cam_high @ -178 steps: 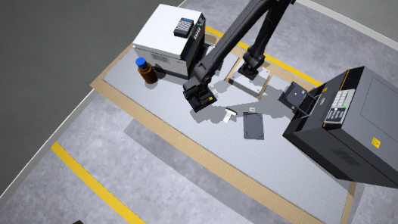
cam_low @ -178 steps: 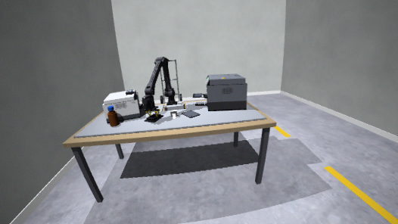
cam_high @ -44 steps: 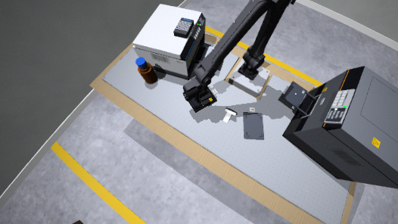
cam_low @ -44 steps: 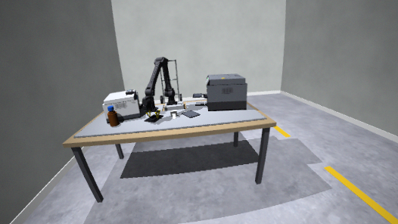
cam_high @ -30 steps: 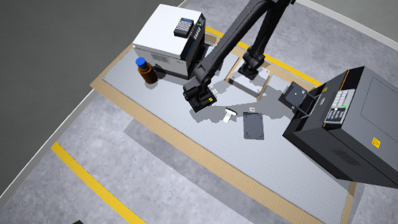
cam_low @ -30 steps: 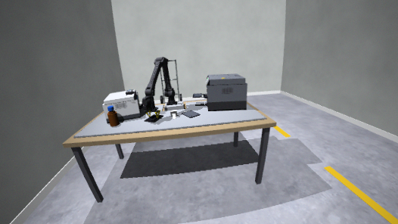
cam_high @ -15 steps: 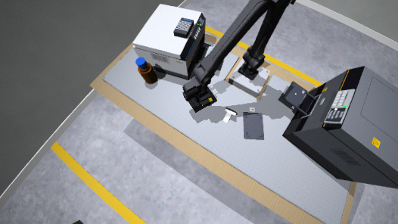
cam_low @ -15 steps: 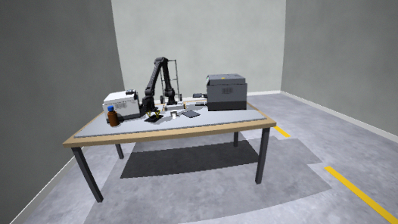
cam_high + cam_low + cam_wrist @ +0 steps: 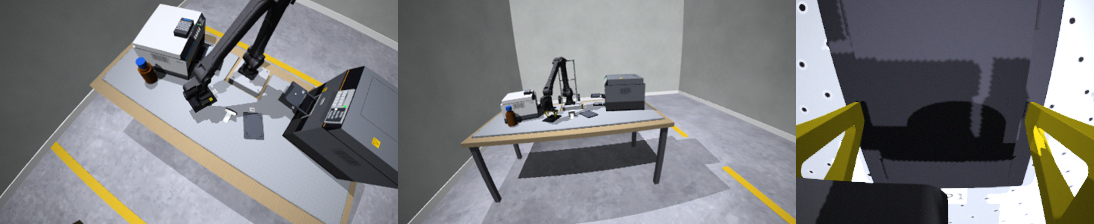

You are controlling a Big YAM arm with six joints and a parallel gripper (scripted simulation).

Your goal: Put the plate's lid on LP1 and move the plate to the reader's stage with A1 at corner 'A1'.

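Tabletop: pale and wood-edged (image 9: 287, 166) (image 9: 610, 122), carrying everything below.
Reader: a dark machine (image 9: 371, 110) (image 9: 625, 96) at one end, its stage (image 9: 295, 95) sticking out in front.
Dispenser: a white machine (image 9: 166, 30) (image 9: 519, 102) near the other end; its stage is mostly hidden by the arm (image 9: 234, 34) (image 9: 550, 81).
Bottle: amber with a blue cap (image 9: 147, 73) (image 9: 511, 118), upright beside the dispenser.
Dark slab: flat (image 9: 197, 109) (image 9: 551, 119) (image 9: 941, 35) under the jaws, beside a partly covered label ending in "P1" — presumably LP1. Whether it is the bare position or has the lid on it, I cannot tell.
Second slab: dark and flat (image 9: 253, 126) (image 9: 589, 113), between the first slab and the reader.
Jaws: yellow-fingered (image 9: 206, 100) (image 9: 551, 114) (image 9: 945, 103), spread about as wide as the dark slab's raised part — one finger at each side of the dark slab; contact is unclear.
Plate: not identifiable; probably out of sight on the dispenser's stage.
Progress: likely at lid set-down, though seating is unconfirmed. Carrying the plate to the reader, with A1 at its corner, appears still to do.
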